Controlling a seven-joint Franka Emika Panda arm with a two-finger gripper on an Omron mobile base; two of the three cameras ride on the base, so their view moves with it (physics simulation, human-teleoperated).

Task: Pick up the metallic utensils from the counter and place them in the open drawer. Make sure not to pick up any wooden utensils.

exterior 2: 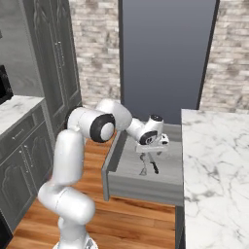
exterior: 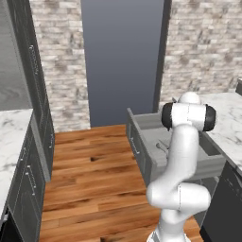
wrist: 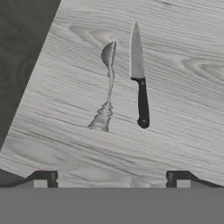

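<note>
A small silver-bladed, black-handled knife (wrist: pixel 139 74) and a thin grey metal spoon (wrist: pixel 106 87) are lying side by side, apart, inside the open shallow grey drawer (exterior 2: pixel 146 187) beside the white marble counter (exterior 2: pixel 214 170).

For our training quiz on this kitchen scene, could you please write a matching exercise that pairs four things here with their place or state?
Things:
1. knife
2. metal spoon
3. gripper
4. drawer

Descriptions:
A. pulled out beside the marble counter
B. open, above the drawer's floor
C. black handle, lying in the drawer
D. all grey, lying beside the knife

Pairs: 1-C, 2-D, 3-B, 4-A
</note>
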